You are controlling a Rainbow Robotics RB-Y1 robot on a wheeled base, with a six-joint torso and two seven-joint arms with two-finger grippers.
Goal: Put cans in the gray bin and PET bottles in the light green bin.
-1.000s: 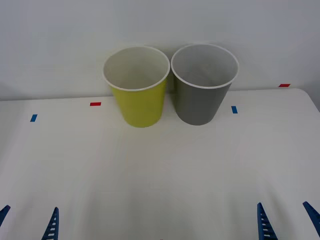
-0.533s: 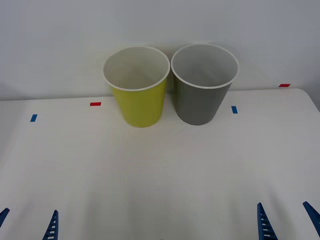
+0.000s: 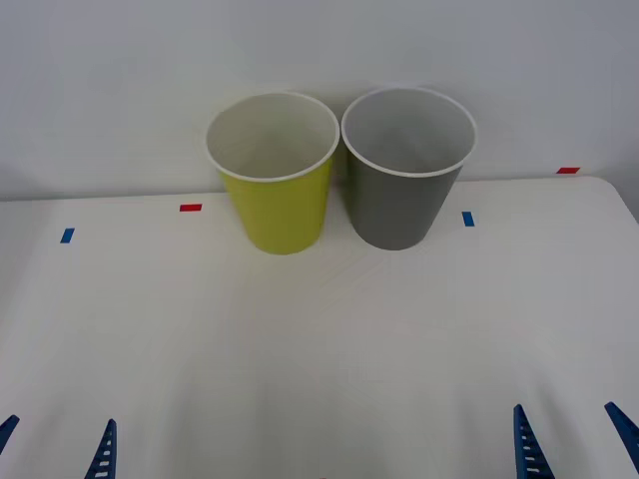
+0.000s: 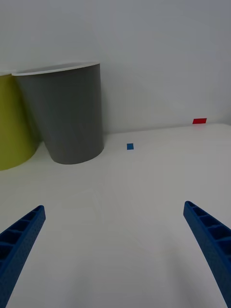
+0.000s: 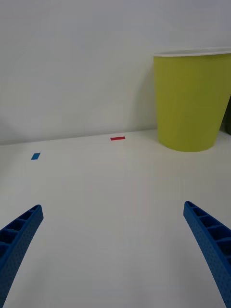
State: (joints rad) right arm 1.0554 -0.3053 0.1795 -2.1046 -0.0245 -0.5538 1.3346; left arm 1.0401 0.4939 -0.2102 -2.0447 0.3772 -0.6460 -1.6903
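Observation:
The light green bin [image 3: 278, 205] stands upright at the back middle of the white table, touching or nearly touching the gray bin [image 3: 404, 195] on its right. Both bins look empty from above. The gray bin [image 4: 67, 115] and part of the light green bin [image 4: 14, 125] stand ahead in the right wrist view; the light green bin [image 5: 190, 101] appears in the left wrist view. My left gripper [image 3: 55, 449] is open at the table's near left edge. My right gripper [image 3: 571, 439] is open at the near right edge. Both hold nothing. Cans and PET bottles are out of view.
Small tape marks lie on the white table [image 3: 319, 339]: blue [image 3: 67, 236] and red [image 3: 190, 208] on the left, blue [image 3: 467, 218] and red [image 3: 567, 171] on the right. A pale wall rises right behind the bins.

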